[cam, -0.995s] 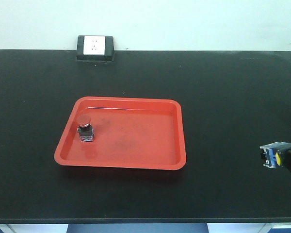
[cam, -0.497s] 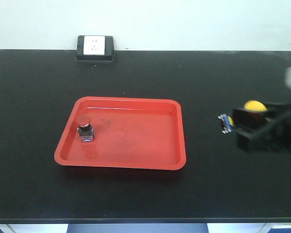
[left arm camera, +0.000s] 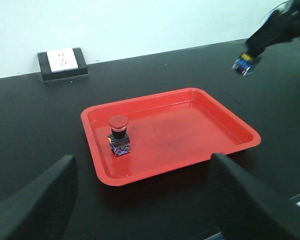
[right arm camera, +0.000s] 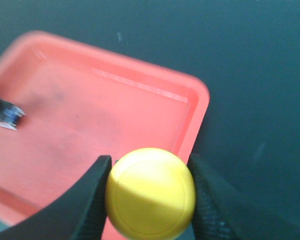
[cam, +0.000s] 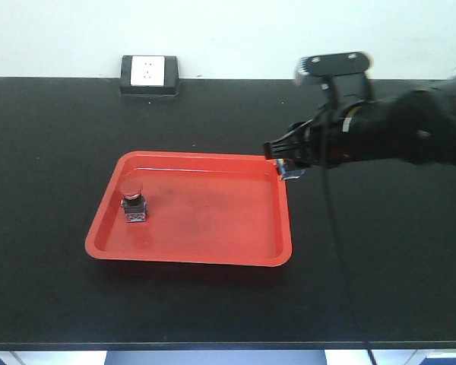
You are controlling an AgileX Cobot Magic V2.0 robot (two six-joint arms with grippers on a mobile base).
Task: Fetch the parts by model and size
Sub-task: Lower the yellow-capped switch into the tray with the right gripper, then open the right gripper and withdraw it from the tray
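One of the two parts is already delivered: the red-capped push-button switch (cam: 134, 201) stands upright on the floor of the red tray (cam: 190, 261), near its left wall. The yellow-capped push-button switch (right arm camera: 150, 192) is not down yet. The right hand (cam: 287, 156) is closed on it, a dark finger (right arm camera: 92, 195) pressed to each side just under the cap, and carries it in the air by the tray's far right corner; whether it hangs over the rim or just outside I cannot tell. What remains, as I judge it, is to bring it over the tray floor, lower it and let go. The left hand (left arm camera: 140, 165) is spread wide with nothing in it, high in front of the tray. The tray is glossy moulded plastic with rounded corners, a raised lip and a scuffed floor. The yellow cap is a smooth, domed mushroom head; the red one is flatter, on a black collar over a boxy black-and-blue base. The worktop (cam: 380, 266) is matt black, and a white-faced socket box (cam: 149, 74) sits at its far edge.
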